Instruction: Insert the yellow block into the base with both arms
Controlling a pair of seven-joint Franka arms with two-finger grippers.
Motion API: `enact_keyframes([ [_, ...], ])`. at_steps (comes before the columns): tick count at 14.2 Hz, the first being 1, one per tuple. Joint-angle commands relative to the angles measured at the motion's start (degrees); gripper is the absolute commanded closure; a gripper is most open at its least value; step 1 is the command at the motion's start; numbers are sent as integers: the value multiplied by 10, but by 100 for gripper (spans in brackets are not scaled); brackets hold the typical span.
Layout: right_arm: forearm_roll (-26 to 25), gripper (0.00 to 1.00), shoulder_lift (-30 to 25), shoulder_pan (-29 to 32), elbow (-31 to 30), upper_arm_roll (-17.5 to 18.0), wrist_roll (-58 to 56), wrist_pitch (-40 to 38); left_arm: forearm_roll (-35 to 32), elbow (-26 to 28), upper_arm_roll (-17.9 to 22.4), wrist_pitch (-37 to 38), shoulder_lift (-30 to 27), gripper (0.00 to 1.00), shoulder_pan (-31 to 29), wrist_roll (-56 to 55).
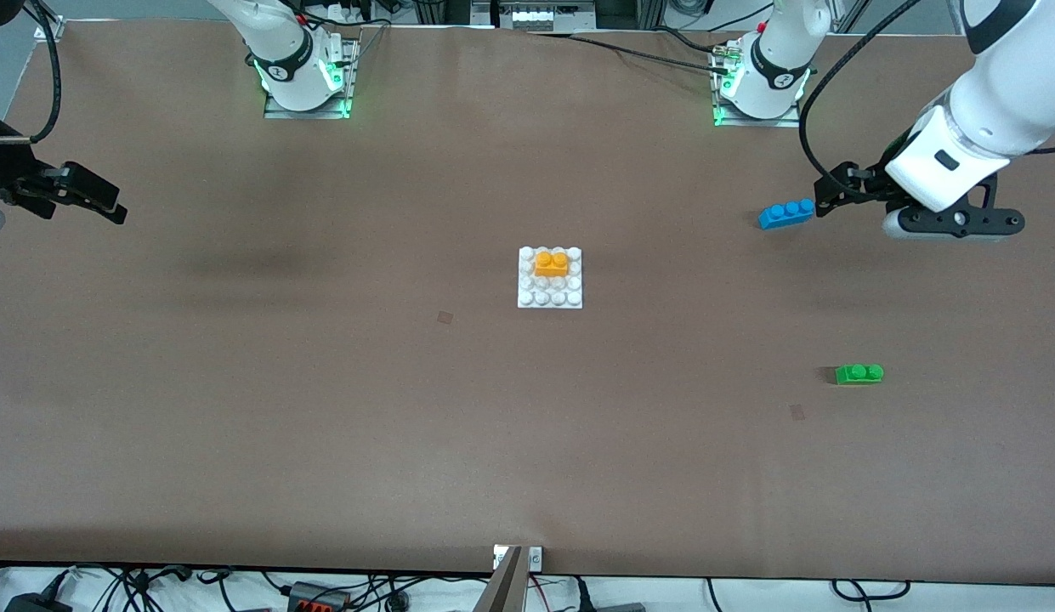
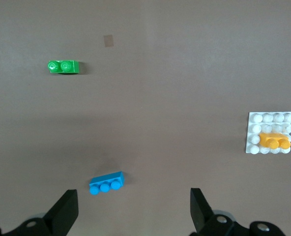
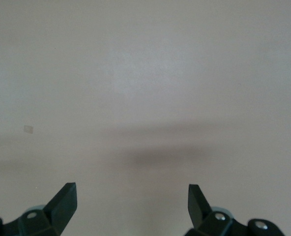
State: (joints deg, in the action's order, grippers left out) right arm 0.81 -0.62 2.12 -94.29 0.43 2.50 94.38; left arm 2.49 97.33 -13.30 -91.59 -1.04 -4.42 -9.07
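Yellow block (image 1: pixel 551 263): it sits on the base, studs up, in the rows of the plate farther from the front camera; my left wrist view shows it there too (image 2: pixel 275 141), pressed among the white studs.
Base (image 1: pixel 550 297): white studded plate lying flat near the middle of the table, well apart from both of my grippers; the studs nearer the front camera are bare.
My left gripper (image 1: pixel 825 200): up in the air over the left arm's end of the table, just beside the blue brick; fingers (image 2: pixel 67 209) spread wide, nothing between them.
My right gripper (image 1: pixel 89 197): up over the right arm's end of the table, well apart from the base; fingers (image 3: pixel 66 200) spread wide, only bare table under them.
Blue brick (image 1: pixel 785 212): three studs, on the table toward the left arm's end, farther from the front camera than the base.
Green brick (image 1: pixel 859 373): two studs, on the table toward the left arm's end, nearer the front camera than the blue brick and well apart from it.
Table (image 1: pixel 323 408): brown surface; a small square mark (image 1: pixel 445 317) lies near the base, nearer the front camera than it.
Arms: both of mine hang clear of the plate; neither touches any brick.
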Motion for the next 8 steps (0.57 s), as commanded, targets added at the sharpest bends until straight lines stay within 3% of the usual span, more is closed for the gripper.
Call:
enact_keyframes([
  [1, 0, 0, 4, -1, 12, 0, 0, -4, 12, 14, 9, -4, -5, 0, 5, 15],
  [8, -5, 0, 4, -2, 12, 0, -6, -5, 17, 7, 35, -10, 7, 0, 6, 63],
])
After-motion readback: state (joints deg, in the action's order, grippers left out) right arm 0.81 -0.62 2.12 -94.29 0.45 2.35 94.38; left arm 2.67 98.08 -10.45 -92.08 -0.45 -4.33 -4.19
